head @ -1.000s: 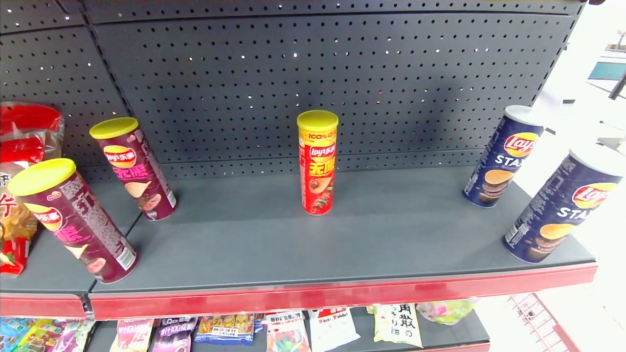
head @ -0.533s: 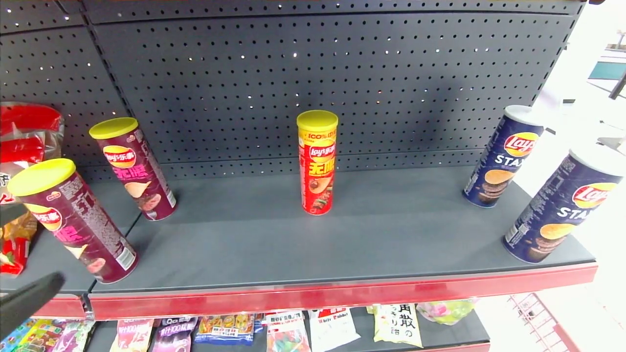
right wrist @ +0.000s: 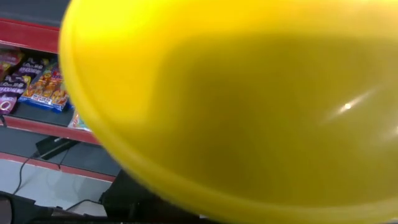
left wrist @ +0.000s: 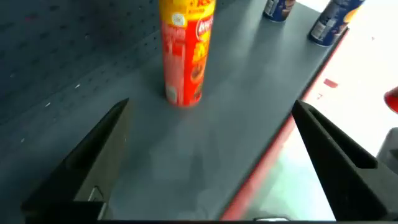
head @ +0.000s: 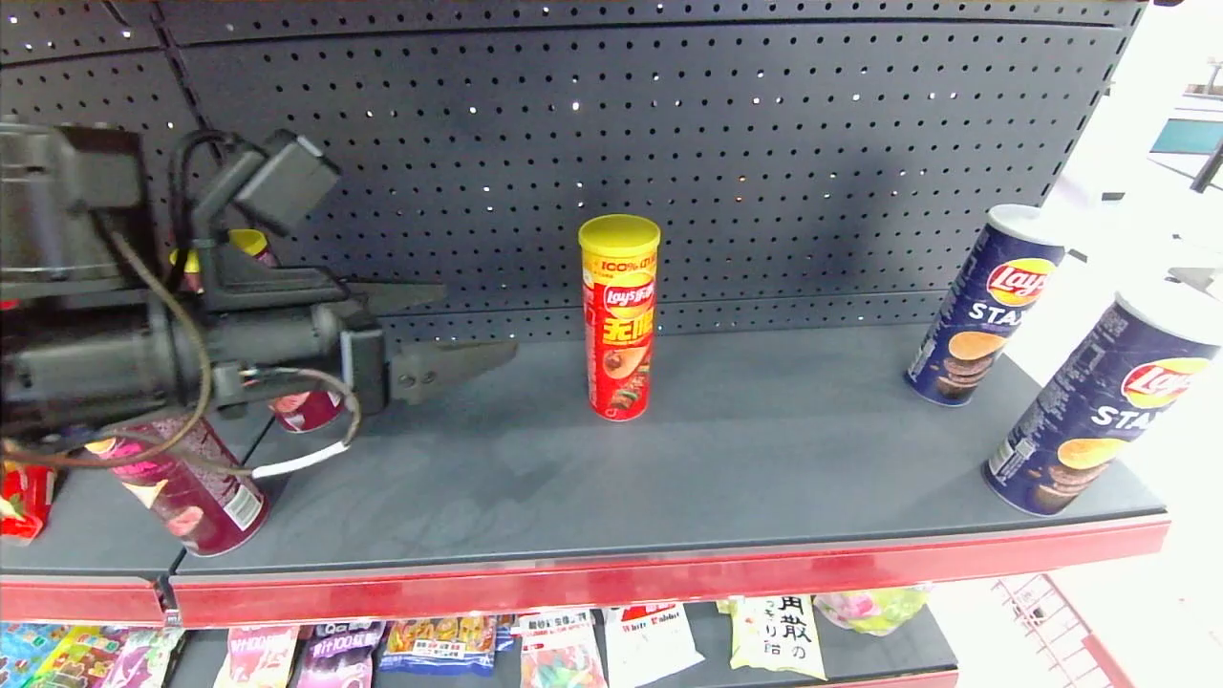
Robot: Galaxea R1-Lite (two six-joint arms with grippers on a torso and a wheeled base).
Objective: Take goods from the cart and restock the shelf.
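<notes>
**While Left Gripper Gapes, Red Can Stands Mid-Shelf**

As the head camera looks down, the left gripper (head: 478, 320) hangs over the grey shelf (head: 764, 459), spread wide and empty, pointing at the upright red can (head: 619, 320) near it by the pegboard. Two purple cans (head: 191, 487) sit partly hidden behind the arm, and two blue cans (head: 984, 306) stand at the shelf's right end. From the left wrist, the red can stands ahead of the parted fingers, untouched. At the right wrist, a yellow lid (right wrist: 249, 93) looms against the lens, with snack packets (right wrist: 37, 87) on a lower shelf beyond. The right gripper grasps the lidded can.
</notes>
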